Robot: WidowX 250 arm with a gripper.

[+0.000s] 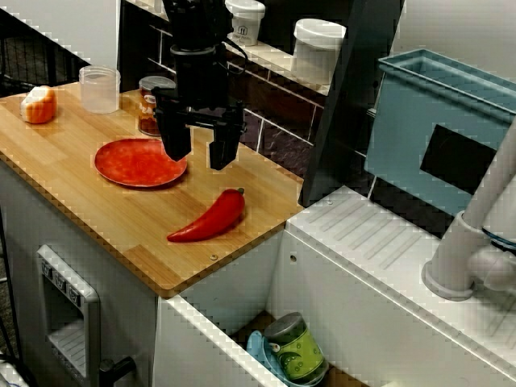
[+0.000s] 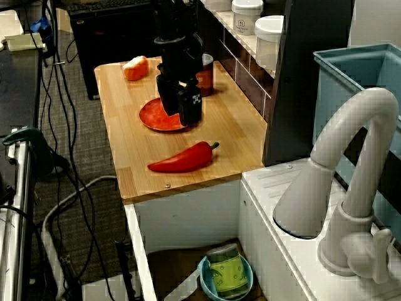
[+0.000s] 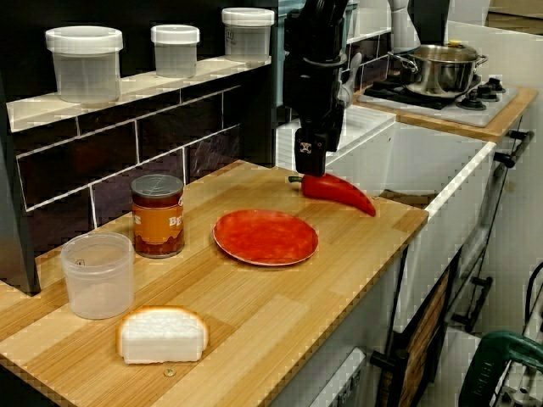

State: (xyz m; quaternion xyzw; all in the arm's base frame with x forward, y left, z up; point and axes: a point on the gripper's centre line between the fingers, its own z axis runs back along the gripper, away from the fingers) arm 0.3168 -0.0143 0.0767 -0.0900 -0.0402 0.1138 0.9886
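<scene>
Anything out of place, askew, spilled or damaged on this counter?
Nothing is spilled or broken. The red pepper lies on the bare counter beside the red plate, not on it, near the open gripper. The can and plastic cup stand upright. Below, a green mug sits tilted in a blue bowl.

Items by count. On the table [image 1: 97, 201]: one red pepper [image 1: 208, 219], one red plate [image 1: 137, 161], one labelled tin [image 3: 157, 215], one clear cup [image 3: 98, 274], one piece of bread [image 3: 162, 334]. On the shelf [image 3: 136, 86]: three lidded jars [image 3: 84, 64] [image 3: 176, 49] [image 3: 248, 31]. On the hob [image 3: 488, 95]: one steel pot [image 3: 439, 69]. Beside the table: one tap [image 2: 360, 188], one blue bin [image 1: 411, 105]. In the sink: one green mug [image 1: 297, 348], one blue bowl [image 2: 207, 279]. Above the table: one end effector [image 1: 200, 153].
</scene>
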